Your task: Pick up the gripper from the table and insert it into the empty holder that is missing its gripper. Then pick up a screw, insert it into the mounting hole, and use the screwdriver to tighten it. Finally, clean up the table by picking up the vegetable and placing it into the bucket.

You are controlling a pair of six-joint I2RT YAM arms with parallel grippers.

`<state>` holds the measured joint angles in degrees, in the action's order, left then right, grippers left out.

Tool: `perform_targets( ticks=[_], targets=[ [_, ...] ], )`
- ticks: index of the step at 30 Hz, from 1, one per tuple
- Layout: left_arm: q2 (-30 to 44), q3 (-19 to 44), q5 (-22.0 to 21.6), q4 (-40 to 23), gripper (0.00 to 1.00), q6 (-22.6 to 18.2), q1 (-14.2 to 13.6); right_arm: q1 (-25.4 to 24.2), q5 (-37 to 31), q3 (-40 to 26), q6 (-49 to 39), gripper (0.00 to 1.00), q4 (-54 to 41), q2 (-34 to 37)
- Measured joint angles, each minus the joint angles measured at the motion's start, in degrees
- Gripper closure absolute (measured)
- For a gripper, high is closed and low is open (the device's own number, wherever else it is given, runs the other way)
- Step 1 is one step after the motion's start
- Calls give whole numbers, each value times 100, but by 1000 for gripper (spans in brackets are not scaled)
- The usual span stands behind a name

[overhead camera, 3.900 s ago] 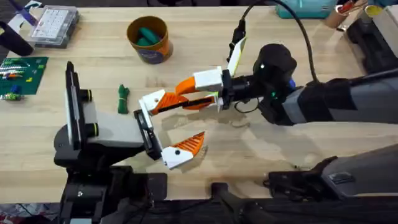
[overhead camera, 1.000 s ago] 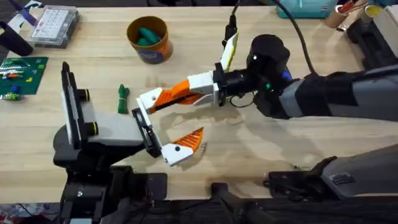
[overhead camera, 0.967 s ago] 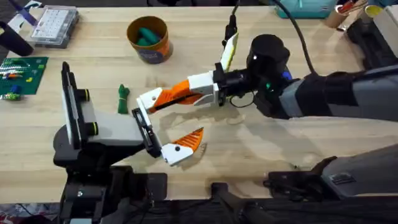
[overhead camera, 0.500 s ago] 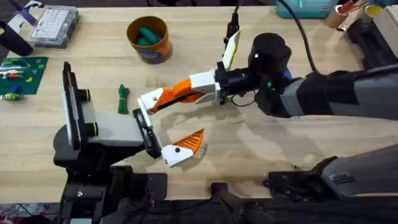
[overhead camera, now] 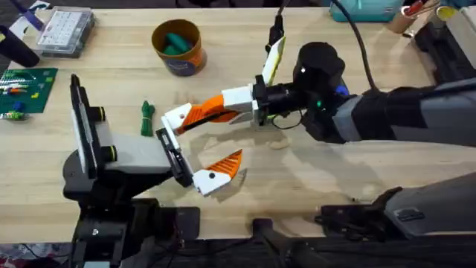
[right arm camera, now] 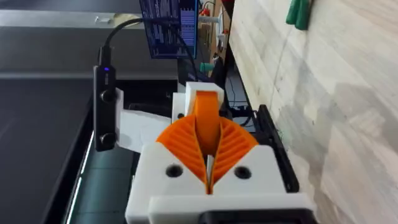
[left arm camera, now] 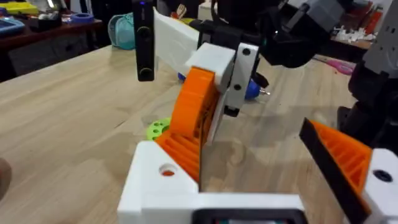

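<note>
Between the orange pads of the right claw [overhead camera: 199, 114], clamped tight: the gripper [overhead camera: 177, 119], white base leading, orange wedge trailing back into the pads. Just ahead of that claw's tips, touching the white base: the upper end of the holder [overhead camera: 169, 149], a black bracket on the head of the left arm. At the bracket's lower end, well apart from the held piece: the one mounted finger of the left claw [overhead camera: 195, 149], so jaws set wide.

Beyond the right claw's tips, near but not touching: the vegetable [overhead camera: 147, 117], lying on the tabletop [overhead camera: 312, 179]. Farther off, up and away from the claw: the bucket [overhead camera: 178, 46], upright, teal pieces inside.

From the left wrist camera, under and just behind the right claw: a lime-green ring [left arm camera: 158, 129] flat on the wood, and past the claw's body a blue handle with a small metal tip, probably the screwdriver [left arm camera: 252, 89]. From the right wrist camera: held piece straight, centred between the ribbed pads.
</note>
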<state>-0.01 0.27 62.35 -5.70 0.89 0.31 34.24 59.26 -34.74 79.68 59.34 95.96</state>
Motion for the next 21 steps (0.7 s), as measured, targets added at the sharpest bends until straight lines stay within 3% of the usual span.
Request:
perform_targets(
  ticks=[21],
  targets=[
    [1, 0, -52, 10, 10, 0, 1, 27, -96, 0, 0, 990, 17, 0]
  ],
)
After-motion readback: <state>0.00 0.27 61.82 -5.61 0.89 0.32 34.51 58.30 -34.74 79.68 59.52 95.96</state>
